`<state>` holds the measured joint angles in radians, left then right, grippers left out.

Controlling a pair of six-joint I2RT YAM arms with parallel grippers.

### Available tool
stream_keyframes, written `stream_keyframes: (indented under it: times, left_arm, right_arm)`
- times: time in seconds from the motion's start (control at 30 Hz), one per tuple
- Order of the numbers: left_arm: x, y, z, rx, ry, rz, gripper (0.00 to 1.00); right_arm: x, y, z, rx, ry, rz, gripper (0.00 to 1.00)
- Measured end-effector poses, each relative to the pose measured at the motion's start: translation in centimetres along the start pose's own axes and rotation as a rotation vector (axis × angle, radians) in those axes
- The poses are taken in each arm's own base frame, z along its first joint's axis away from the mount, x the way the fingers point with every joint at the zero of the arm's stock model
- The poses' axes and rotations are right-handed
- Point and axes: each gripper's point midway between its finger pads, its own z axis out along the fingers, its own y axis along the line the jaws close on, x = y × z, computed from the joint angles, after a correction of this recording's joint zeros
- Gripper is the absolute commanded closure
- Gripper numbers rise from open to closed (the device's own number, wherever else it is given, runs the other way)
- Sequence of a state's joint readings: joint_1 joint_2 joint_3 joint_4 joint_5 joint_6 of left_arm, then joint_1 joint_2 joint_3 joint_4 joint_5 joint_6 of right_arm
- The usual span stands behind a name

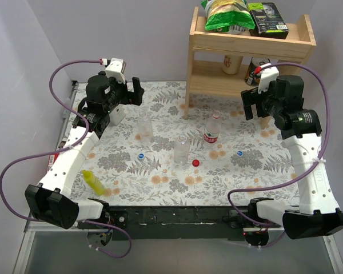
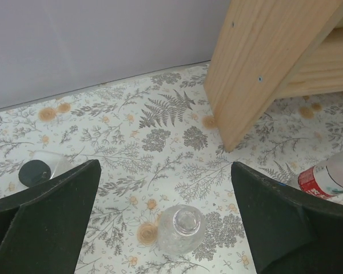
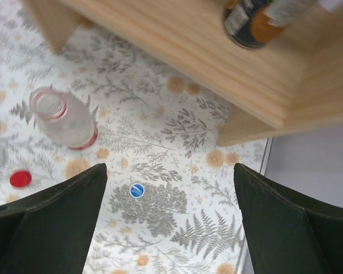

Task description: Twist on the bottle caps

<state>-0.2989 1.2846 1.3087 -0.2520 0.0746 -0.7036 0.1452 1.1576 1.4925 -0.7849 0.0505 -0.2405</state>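
Three clear bottles stand uncapped mid-table: a wider one, a slim one and a red-label one. A blue cap, a red cap and a second blue cap lie loose on the cloth. My left gripper is open and empty, high above and behind the wider bottle. My right gripper is open and empty, raised near the shelf. Its view shows the red-label bottle, the blue cap and the red cap.
A wooden shelf with snack bags and jars stands at the back right. A small yellow bottle lies near the front left. A white bottle with a black cap lies by the left gripper. Walls close the back and sides.
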Motion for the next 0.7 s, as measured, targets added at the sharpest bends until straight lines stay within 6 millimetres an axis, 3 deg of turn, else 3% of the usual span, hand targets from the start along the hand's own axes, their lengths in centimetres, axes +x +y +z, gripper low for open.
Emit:
stream_keyframes:
  times: [0.13,0.3,0.4,0.53,0.7]
  left_arm:
    - [0.6,-1.3,0.0,0.052,0.018,0.002,0.02]
    - [1.4,-4.2,-0.2,0.159,0.038,0.032,0.02]
    - [2.3,-5.9,-0.5,0.217,0.06,0.061,0.02]
    - [3.0,-7.6,-1.2,0.286,0.079,0.097,0.02]
    - [2.8,-8.3,-2.1,0.333,0.073,0.117,0.02]
  right_arm:
    - [0.4,2.6,0.2,-0.19,-0.021,-0.19,0.06]
    - [-1.1,7.3,-0.6,-0.447,-0.12,-0.342,0.19]
    - [-1.8,9.7,0.8,-0.573,-0.122,-0.358,0.17]
    - [0.0,12.2,4.2,-0.696,-0.033,-0.334,0.16]
    - [0.3,13.7,6.2,-0.749,0.022,-0.311,0.15]
